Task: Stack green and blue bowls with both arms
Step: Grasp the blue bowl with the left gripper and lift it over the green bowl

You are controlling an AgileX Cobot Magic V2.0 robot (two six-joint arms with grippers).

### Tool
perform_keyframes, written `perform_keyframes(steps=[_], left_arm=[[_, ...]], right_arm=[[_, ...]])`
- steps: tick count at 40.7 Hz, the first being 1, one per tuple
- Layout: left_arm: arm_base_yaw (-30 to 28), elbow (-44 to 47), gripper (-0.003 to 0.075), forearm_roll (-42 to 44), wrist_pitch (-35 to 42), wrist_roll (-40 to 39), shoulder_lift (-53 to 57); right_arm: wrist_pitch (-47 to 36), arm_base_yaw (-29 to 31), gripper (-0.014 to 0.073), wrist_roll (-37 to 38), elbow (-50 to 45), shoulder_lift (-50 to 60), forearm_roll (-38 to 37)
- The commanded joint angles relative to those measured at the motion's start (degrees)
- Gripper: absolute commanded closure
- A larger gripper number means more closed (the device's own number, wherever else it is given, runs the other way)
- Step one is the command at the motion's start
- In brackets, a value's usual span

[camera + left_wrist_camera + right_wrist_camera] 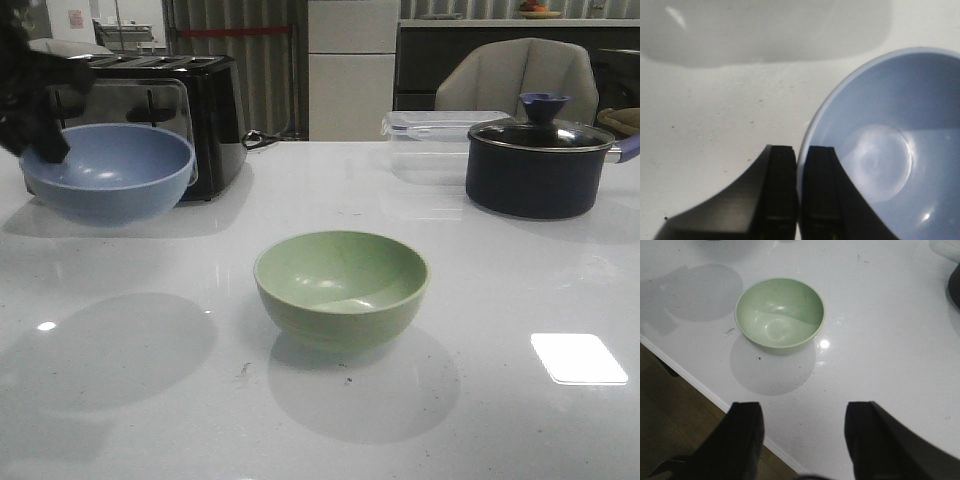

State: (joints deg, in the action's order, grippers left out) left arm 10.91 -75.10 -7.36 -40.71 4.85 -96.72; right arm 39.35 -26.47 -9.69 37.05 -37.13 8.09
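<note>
The dusty blue bowl [108, 170] hangs above the table at the far left, in front of the toaster; its shadow lies on the table below. My left gripper [45, 148] is shut on its left rim, one finger inside and one outside, as the left wrist view [799, 160] shows with the blue bowl [890, 145] beside it. The pale green bowl [341, 287] stands upright and empty at the table's middle; it also shows in the right wrist view [780, 313]. My right gripper [802, 412] is open and empty, high above the table's near edge, short of the green bowl.
A black toaster [175, 110] stands at the back left behind the blue bowl. A dark lidded pot [540, 165] and a clear plastic container [435, 135] stand at the back right. The table's front edge [700, 385] and wooden floor show in the right wrist view.
</note>
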Motion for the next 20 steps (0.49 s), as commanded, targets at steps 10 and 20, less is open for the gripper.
perform_keyframes(steps=[10, 20], left_arm=[[14.30, -9.46, 0.0627, -1.56, -6.22, 0.89, 4.19], [21.08, -9.94, 0.0627, -2.28, -2.28, 0.78, 2.54]], right_arm=[[-3.81, 0.01, 0.0116, -0.33, 1.47, 0.16, 0.38], [-3.81, 0.01, 0.0116, -0.33, 1.47, 0.16, 0.38]])
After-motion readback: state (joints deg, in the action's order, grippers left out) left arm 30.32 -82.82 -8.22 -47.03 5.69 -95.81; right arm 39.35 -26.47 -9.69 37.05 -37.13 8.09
